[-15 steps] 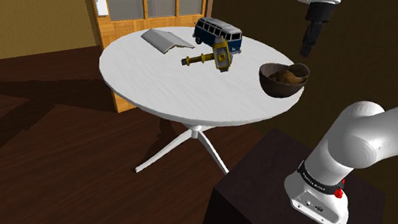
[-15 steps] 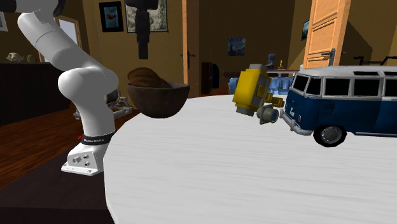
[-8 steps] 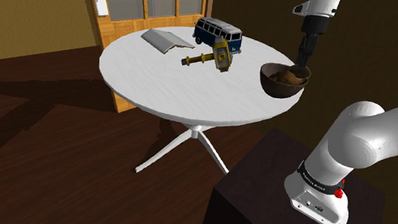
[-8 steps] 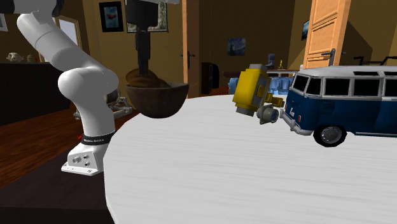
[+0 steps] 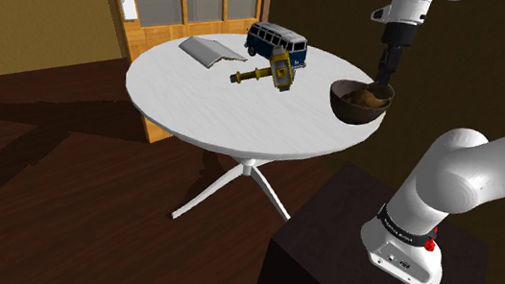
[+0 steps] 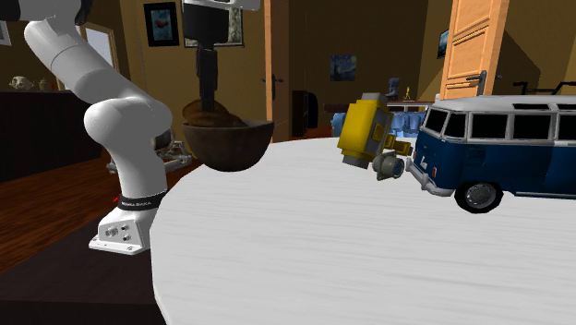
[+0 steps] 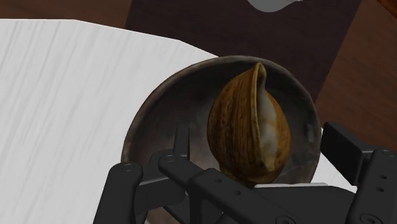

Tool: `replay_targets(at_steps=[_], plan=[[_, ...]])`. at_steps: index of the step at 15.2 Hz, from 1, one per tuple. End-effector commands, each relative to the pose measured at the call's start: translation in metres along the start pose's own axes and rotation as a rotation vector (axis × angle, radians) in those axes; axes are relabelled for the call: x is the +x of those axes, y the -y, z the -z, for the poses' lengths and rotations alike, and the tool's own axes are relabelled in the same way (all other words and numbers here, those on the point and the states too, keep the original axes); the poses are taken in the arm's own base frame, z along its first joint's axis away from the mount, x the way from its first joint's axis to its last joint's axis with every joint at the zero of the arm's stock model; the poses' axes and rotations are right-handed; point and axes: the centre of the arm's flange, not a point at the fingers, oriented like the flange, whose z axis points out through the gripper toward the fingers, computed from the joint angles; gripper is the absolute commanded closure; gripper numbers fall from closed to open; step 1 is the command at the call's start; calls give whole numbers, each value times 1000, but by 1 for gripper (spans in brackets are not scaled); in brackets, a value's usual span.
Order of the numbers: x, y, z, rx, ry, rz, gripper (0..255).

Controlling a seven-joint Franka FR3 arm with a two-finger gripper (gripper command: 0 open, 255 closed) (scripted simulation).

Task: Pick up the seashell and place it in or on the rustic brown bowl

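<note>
A ribbed, glossy brown seashell (image 7: 245,130) lies inside a rough, dark round bowl (image 7: 146,124) at the white desk's (image 5: 206,102) right edge in the shoulder view. The wrist view reveals the shell's pale opening. The end effector (image 5: 381,77) dips to the bowl's rim, fingers spread apart, the shell just below.

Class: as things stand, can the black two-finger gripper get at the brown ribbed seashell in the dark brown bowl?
Probably yes: the open gripper hangs right over the bowl, and the seashell lies uncovered inside, with nothing between them.
</note>
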Motion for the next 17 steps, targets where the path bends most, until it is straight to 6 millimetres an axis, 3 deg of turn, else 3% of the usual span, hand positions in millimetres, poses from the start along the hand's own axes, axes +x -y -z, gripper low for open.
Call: replay_targets(at_steps=[1,10,17], plan=[[0,0,0,0,0,0,255],[0,0,0,0,0,0,255],[-2,10,36,0,0,0,255]])
